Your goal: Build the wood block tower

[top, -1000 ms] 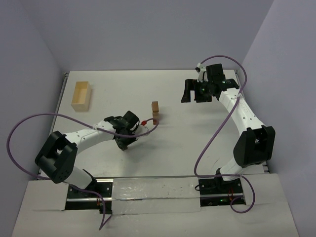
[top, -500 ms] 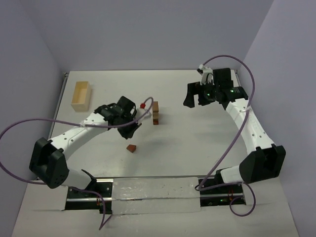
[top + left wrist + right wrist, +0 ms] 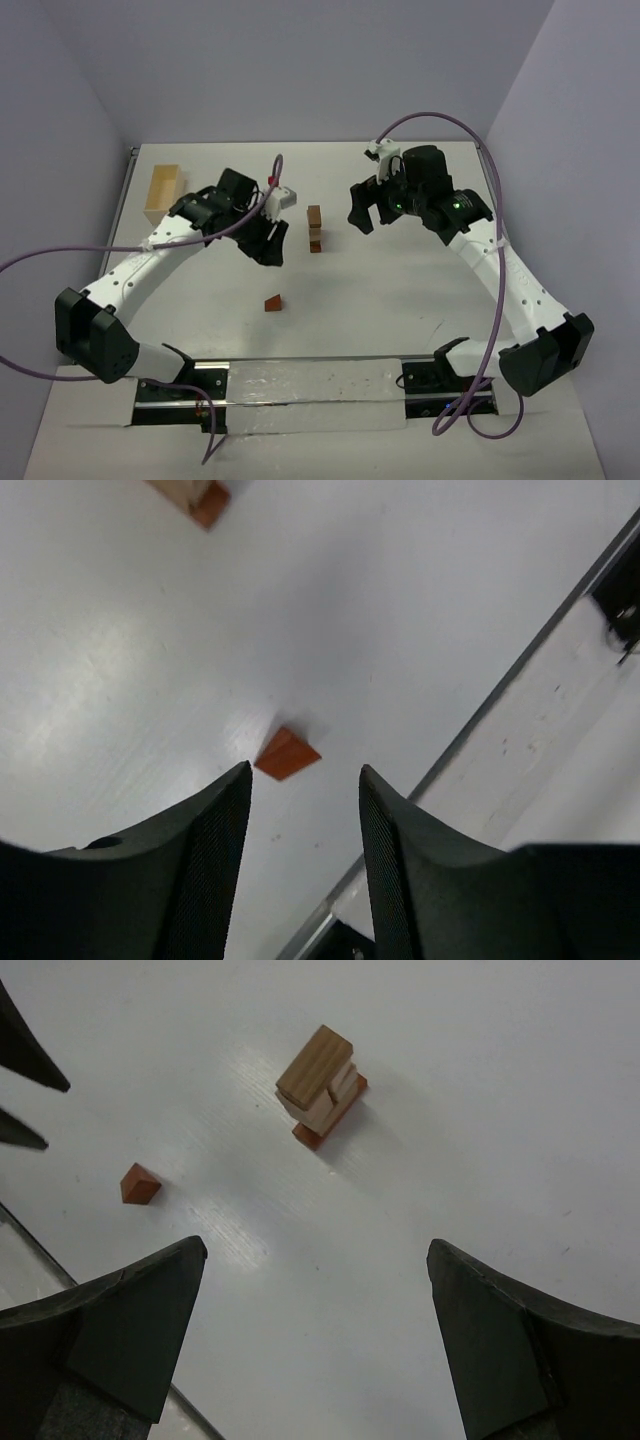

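Top view: the tower (image 3: 314,229) is seen mid-surface (image 3: 400,300), between the left gripper (image 3: 272,243) and the right gripper (image 3: 366,210). A red wedge block (image 3: 273,303) is seen apart, nearer the bases.
Left wrist: the left gripper (image 3: 305,771) is held parted and empty over the red wedge block (image 3: 287,755).
Right wrist: the right gripper (image 3: 315,1248) is spread wide and empty above the tower (image 3: 322,1085).

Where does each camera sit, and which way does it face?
Top external: above, behind the bases, looking down on the white table; both arms, left gripper, right gripper show.
Left wrist: on the left arm, looking down at the small reddish-brown wooden wedge block past its own fingers.
Right wrist: on the right arm, looking down at the narrow tan-and-reddish wooden block tower; fingers at bottom corners.
Shared: all three show the wedge block.
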Available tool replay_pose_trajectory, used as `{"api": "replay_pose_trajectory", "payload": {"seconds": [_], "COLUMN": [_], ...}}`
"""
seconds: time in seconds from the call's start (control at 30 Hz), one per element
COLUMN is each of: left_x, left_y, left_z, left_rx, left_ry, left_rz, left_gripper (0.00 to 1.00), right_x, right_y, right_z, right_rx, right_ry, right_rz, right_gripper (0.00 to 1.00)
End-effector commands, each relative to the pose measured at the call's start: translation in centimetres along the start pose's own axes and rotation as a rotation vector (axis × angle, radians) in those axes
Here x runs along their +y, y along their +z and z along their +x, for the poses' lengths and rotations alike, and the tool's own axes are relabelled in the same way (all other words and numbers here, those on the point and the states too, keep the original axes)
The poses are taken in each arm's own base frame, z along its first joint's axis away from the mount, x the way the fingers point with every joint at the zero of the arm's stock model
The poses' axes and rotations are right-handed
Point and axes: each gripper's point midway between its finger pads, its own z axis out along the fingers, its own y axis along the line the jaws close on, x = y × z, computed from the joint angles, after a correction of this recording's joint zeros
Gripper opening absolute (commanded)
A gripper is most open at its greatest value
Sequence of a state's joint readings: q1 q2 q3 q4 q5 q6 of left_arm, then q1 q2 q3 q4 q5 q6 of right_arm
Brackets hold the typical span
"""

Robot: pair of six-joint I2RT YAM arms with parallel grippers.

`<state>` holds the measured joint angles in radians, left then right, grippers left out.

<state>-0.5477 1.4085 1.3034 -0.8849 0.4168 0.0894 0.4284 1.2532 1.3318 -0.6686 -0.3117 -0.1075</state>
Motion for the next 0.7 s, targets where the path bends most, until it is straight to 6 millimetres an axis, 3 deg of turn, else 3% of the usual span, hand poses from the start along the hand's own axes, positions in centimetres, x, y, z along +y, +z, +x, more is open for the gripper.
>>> {"api": "replay_pose_trajectory", "payload": {"seconds": [0.0, 0.13, 0.2, 0.4, 0.67], "left_x": [1.5, 1.5, 1.6, 0.9, -0.3], "left_y": [2.0, 4.5, 5.6, 7.6, 10.3], "left_z": [4.4, 8.0, 9.0, 9.8, 10.7], "left_rx": [0.147, 0.268, 0.309, 0.362, 0.459], "left_ry": [-0.061, -0.149, -0.172, -0.188, -0.210], "left_rz": [-0.188, -0.269, -0.310, -0.379, -0.316], "left_gripper": [0.63, 0.66, 0.66, 0.63, 0.59], "right_x": [-3.3, -6.4, -7.0, -7.5, -7.7], "right_y": [0.8, 0.7, 0.6, 0.5, 1.0], "right_z": [0.4, 1.5, 1.8, 2.4, 3.1], "right_rx": [-0.002, 0.021, 0.027, 0.034, 0.051], "right_ry": [0.132, 0.304, 0.330, 0.344, 0.343], "right_rz": [0.097, 0.122, 0.126, 0.133, 0.129], "right_gripper": [1.00, 1.00, 1.00, 1.00, 1.00]}}
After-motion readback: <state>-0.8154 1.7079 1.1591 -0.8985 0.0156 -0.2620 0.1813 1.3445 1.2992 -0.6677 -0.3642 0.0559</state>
